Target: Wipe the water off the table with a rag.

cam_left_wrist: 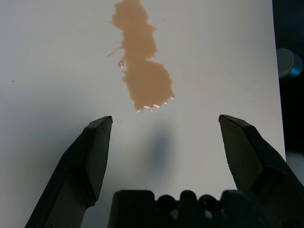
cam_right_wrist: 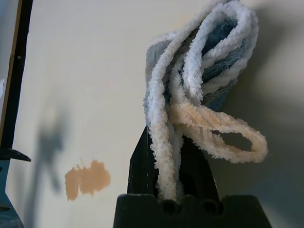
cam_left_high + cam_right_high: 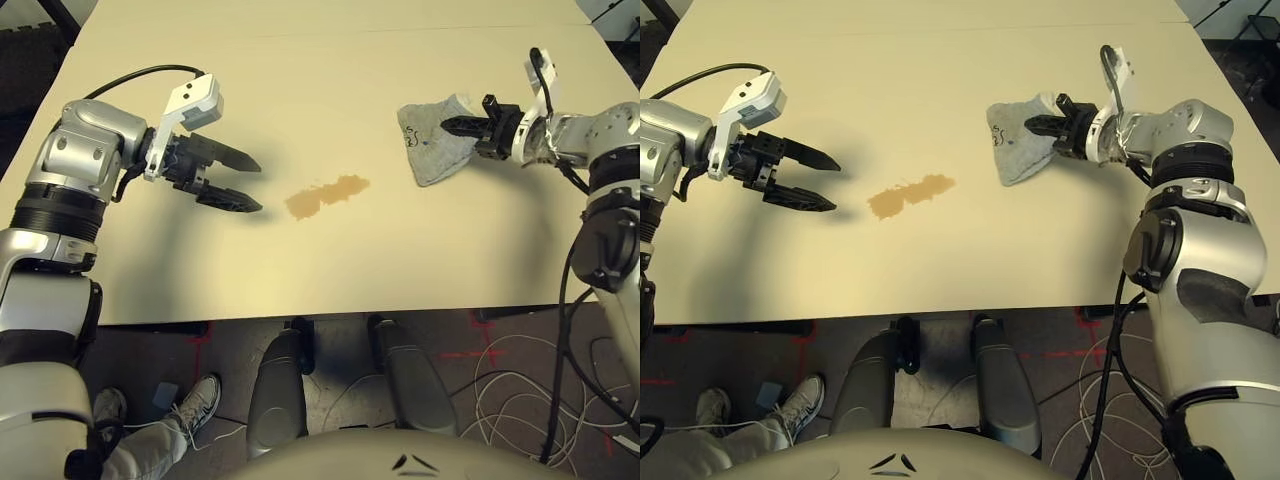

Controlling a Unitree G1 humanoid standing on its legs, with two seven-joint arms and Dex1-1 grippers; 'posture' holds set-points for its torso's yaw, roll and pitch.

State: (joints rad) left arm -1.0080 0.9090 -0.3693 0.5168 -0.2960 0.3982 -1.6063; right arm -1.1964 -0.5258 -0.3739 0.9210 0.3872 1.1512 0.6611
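The water [image 3: 327, 195] sits as a thin tan blotch near the middle of the table [image 3: 330, 60], long and lumpy, nothing touching it. From where I stand it looks whole, with crisp edges and no smear trailing off it, so I'd say no wiping has happened yet.

Well off to the robot's right lies the rag [image 3: 432, 138], grey and rumpled, one end lifted and the rest draped on the table. The right gripper [image 3: 452, 126] has its two fingers closed on a bunch of folds; the right wrist view shows loops of fuzzy cloth [image 2: 199, 80] squeezed between them and spilling upward. So the rag is picked up, or close to it, and what is left is the real job: carry it across to the puddle, press it down, and rub until the surface is dry.

On the other side, the left gripper [image 3: 240, 185] hovers near the puddle's left end, fingers spread wide and holding nothing; it sits apart from the liquid, with bare table between.

Hard to judge: whether the rag's lower edge rests fully on the table or is partly raised, and how firm the grip is, since the cloth hides the fingertips. The dark marks near one corner of the rag are too small to read
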